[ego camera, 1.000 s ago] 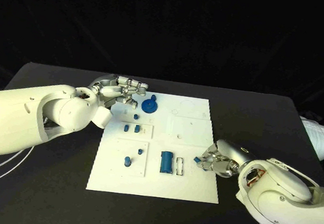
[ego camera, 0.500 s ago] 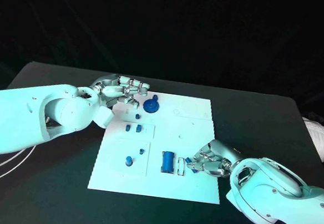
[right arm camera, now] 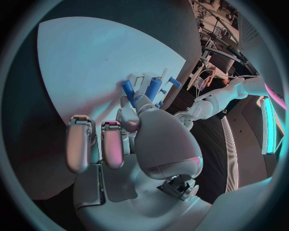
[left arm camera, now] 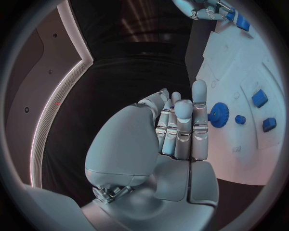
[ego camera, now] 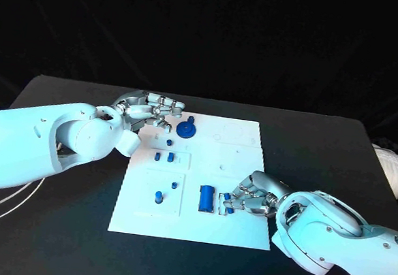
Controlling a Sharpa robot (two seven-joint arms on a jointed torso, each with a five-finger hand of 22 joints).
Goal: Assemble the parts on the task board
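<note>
As seen from the head view, the right hand [ego camera: 254, 194] has slid left across the task board [ego camera: 241, 158] to the blue cylinder [ego camera: 206, 198], pinching a small blue part [ego camera: 230, 209]. By the left wrist view, the left hand [left arm camera: 175, 130] stays empty, fingers loosely apart, beside the gear [left arm camera: 218, 115]. Seating looks imminent.

The white task board [ego camera: 216, 229] lies flat on the desk. At its far end a blue gear [ego camera: 187, 130] sits flat; below it two small blue pegs [ego camera: 163, 157] stand side by side, and another small blue piece [ego camera: 159, 197] stands nearer. A long blue bar [ego camera: 207, 198] lies lengthwise beside a thin pale slot [ego camera: 220, 202]
</note>
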